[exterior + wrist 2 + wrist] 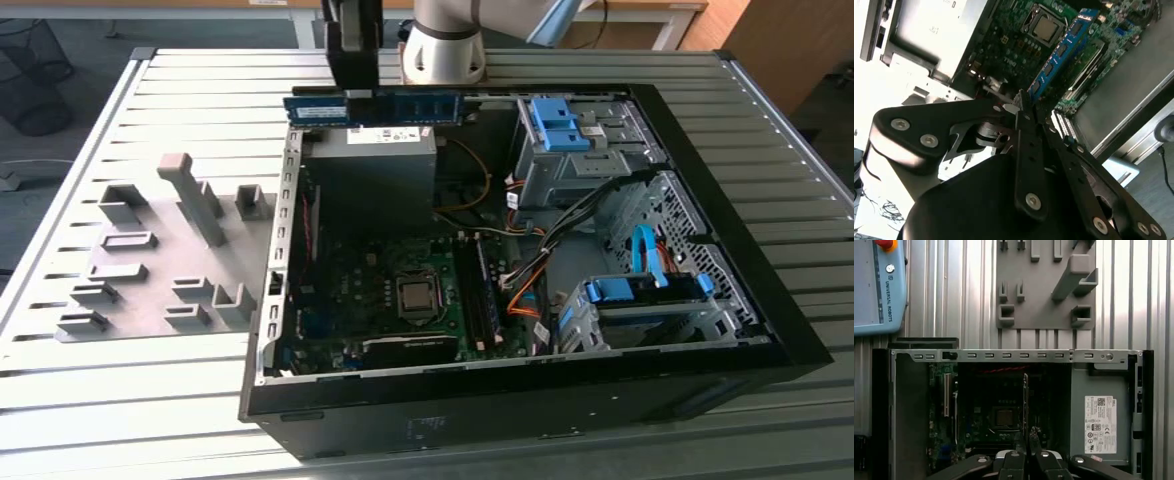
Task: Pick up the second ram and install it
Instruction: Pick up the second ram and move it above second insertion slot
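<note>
The second ram (pixel 400 107), a long blue-green stick with black chips, hangs level above the far edge of the open computer case (pixel 747 290). My gripper (pixel 356 98) is shut on it near the middle. The stick is over the grey power supply (pixel 374 165). In the second wrist view the ram (pixel 1061 50) reaches out from the gripper (pixel 1021 99) over the motherboard. In the first wrist view it appears edge-on as a thin line (pixel 1026 400) above the gripper (pixel 1029 437). The memory slots (pixel 478 290) lie beside the processor (pixel 418 296).
A grey fixture plate (pixel 160 250) with upright holders lies on the slatted table at the exterior view's left. Blue drive cages (pixel 561 125) and orange and blue cables (pixel 527 290) crowd the case's other side. A teach pendant (pixel 876 285) lies on the table.
</note>
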`<act>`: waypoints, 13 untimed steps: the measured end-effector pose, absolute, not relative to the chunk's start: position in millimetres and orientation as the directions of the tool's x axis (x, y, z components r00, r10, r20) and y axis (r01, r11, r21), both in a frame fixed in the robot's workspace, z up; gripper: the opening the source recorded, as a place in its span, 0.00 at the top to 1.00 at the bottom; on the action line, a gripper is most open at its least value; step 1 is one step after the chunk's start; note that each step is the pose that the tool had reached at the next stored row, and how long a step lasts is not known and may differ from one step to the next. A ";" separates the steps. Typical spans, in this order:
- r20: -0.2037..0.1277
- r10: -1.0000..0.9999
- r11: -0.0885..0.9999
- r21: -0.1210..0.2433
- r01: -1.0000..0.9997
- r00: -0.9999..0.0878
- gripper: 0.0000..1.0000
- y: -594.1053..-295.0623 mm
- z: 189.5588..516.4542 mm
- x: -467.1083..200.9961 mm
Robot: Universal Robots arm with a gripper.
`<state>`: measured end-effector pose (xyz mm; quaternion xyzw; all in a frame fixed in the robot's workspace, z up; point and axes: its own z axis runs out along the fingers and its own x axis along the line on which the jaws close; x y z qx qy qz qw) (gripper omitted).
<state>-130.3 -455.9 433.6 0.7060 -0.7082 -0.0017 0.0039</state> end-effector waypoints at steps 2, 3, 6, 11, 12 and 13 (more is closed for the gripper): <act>0.003 -1.000 0.003 0.008 -1.000 -0.003 0.86 -455.9 430.6 -126.5; 0.003 -1.000 0.003 0.008 -1.000 -0.003 0.86 -455.9 429.1 -124.4; 0.003 -1.000 0.003 0.008 -1.000 -0.003 0.86 -455.9 426.2 -112.0; 0.003 -1.000 0.003 0.008 -1.000 -0.003 0.86 -455.9 424.0 -89.5; 0.003 -1.000 0.003 0.008 -1.000 -0.003 0.86 -455.9 423.5 -84.8; 0.003 -1.000 0.003 0.008 -1.000 -0.003 0.86 -455.8 423.1 -80.3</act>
